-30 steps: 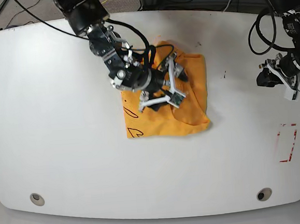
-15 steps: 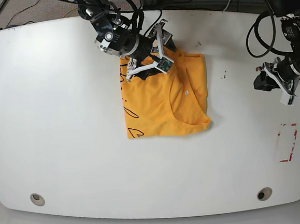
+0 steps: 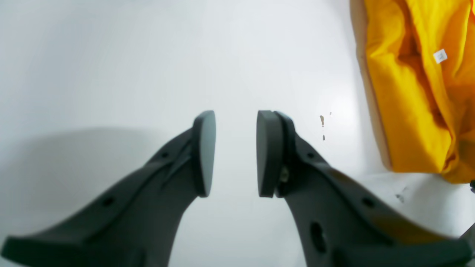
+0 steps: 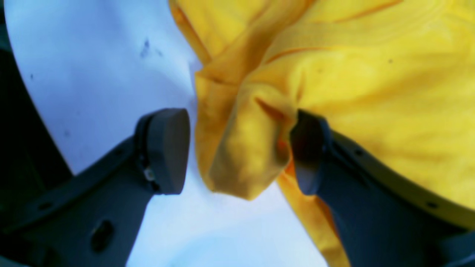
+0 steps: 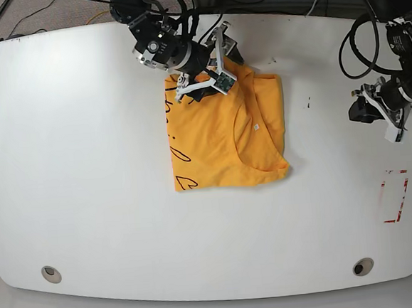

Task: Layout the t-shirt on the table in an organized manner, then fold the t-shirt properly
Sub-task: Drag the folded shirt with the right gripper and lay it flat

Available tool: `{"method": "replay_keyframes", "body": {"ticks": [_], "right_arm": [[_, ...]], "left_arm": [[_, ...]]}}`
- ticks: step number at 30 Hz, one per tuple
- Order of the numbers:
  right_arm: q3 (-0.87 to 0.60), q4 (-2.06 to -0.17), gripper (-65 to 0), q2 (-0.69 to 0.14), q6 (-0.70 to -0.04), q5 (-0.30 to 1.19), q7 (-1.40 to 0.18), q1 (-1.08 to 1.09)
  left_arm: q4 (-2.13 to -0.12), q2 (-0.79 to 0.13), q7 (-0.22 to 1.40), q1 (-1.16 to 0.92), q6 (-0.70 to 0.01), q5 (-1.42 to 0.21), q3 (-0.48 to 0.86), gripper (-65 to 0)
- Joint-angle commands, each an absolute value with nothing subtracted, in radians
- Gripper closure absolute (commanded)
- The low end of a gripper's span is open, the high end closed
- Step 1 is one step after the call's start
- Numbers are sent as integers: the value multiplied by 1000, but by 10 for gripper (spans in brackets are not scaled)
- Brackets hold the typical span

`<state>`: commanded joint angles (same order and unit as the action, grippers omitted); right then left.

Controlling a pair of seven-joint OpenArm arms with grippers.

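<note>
A bunched fold of the t-shirt (image 4: 252,148) lies between the right fingers (image 4: 167,148).

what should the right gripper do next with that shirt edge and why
Probably close the right gripper: its jaws stand open around a bunched fold at the far edge of the t-shirt, not yet pinching it. The left gripper hangs open over bare table, off to the side.
</note>
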<state>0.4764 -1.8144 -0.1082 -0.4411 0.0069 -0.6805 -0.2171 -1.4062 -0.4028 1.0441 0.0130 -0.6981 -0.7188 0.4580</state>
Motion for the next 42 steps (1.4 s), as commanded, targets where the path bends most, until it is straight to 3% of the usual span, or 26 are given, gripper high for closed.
{"method": "replay_keyframes", "body": {"ticks": [14, 32, 42], "right_arm": [[446, -1939, -409, -114, -440, 5, -688, -305], [364, -1891, -409, -84, -447, 18, -680, -363], [349, -1821, -409, -67, -449, 142, -680, -312]], "left_arm": [[-1406, -403, 1044, -8, -698, -720, 458, -176], [-1406, -403, 1044, -8, -698, -720, 458, -176], [-1406, -404, 1044, -8, -698, -720, 458, -176]]}}
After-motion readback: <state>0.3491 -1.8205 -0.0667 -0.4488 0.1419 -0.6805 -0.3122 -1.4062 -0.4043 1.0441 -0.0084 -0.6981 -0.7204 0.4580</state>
